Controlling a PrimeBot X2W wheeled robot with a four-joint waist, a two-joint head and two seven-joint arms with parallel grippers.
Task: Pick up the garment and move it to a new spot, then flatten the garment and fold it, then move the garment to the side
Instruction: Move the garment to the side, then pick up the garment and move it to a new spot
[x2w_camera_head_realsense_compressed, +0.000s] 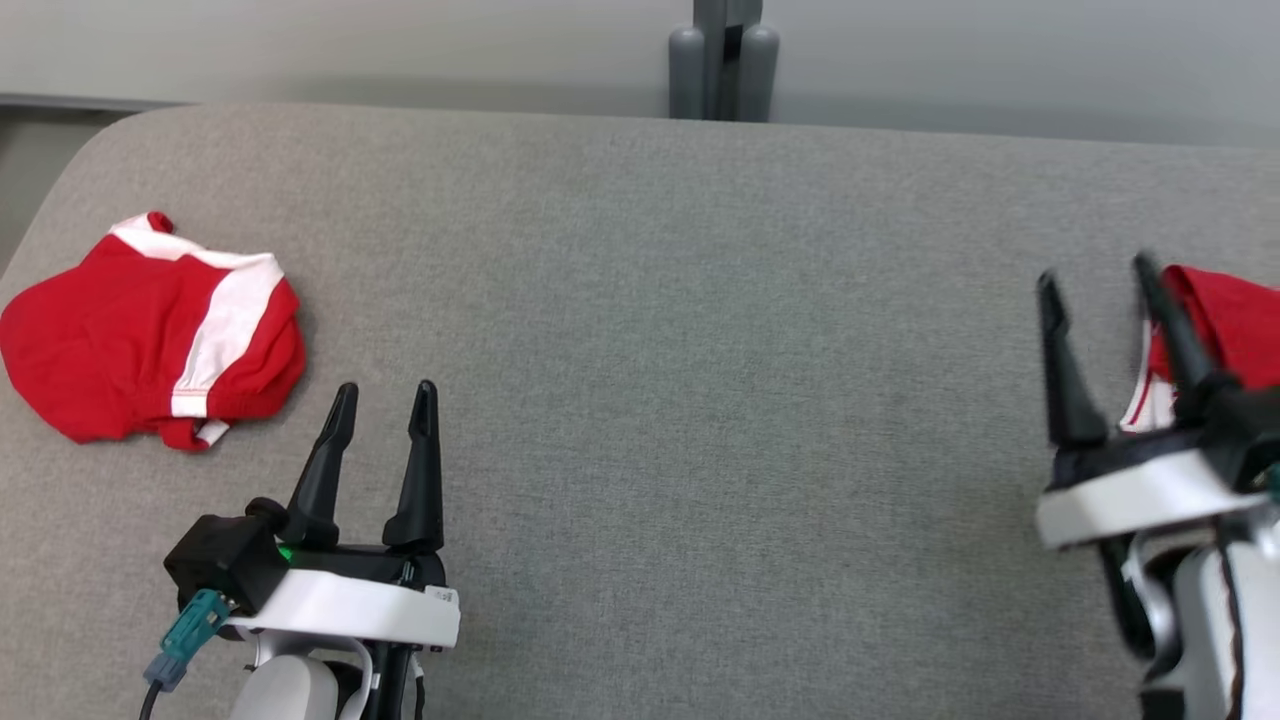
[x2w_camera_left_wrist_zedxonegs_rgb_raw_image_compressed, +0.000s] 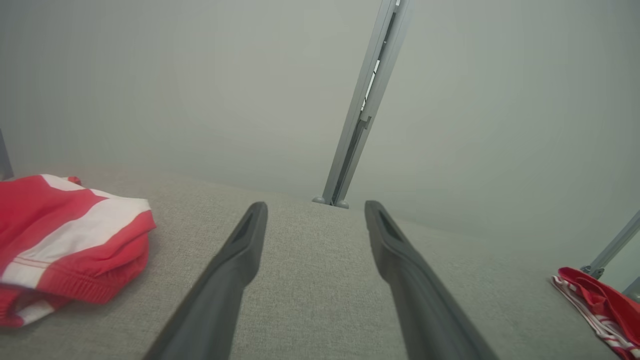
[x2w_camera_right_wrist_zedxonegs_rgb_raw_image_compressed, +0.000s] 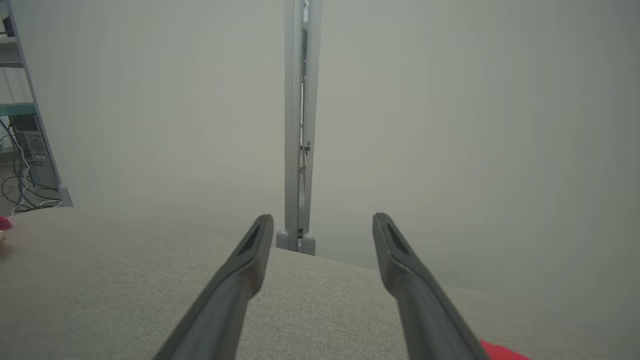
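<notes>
Head view: my left end effector (x2w_camera_head_realsense_compressed: 386, 390) sits low on the left over the grey table (x2w_camera_head_realsense_compressed: 700, 350), fingers spread, nothing between them. Left garment (x2w_camera_head_realsense_compressed: 140, 330), red with a white band, lies bunched on the table near its rounded left corner, just up and left of that end effector, apart from it. My right end effector (x2w_camera_head_realsense_compressed: 1095, 272) is at the right edge, fingers also apart and empty. Right garment (x2w_camera_head_realsense_compressed: 1235, 325), red with white trim, lies behind its outer finger, cut off by the frame; contact there, cannot tell. Grey post (x2w_camera_head_realsense_compressed: 722, 60) stands past the table's far edge, mid frame.

Left wrist view: left end effector (x2w_camera_left_wrist_zedxonegs_rgb_raw_image_compressed: 316, 207) wide open over bare cloth, left garment (x2w_camera_left_wrist_zedxonegs_rgb_raw_image_compressed: 65, 240) off to the left, right garment (x2w_camera_left_wrist_zedxonegs_rgb_raw_image_compressed: 597, 300) far at lower right, post (x2w_camera_left_wrist_zedxonegs_rgb_raw_image_compressed: 360, 110) ahead.

Right wrist view: right end effector (x2w_camera_right_wrist_zedxonegs_rgb_raw_image_compressed: 323, 219) open, pointing at the post (x2w_camera_right_wrist_zedxonegs_rgb_raw_image_compressed: 298, 125). A red scrap of right garment (x2w_camera_right_wrist_zedxonegs_rgb_raw_image_compressed: 502, 352) shows at the bottom edge beside the right finger. Shelf (x2w_camera_right_wrist_zedxonegs_rgb_raw_image_compressed: 22, 150) with cables far left.
</notes>
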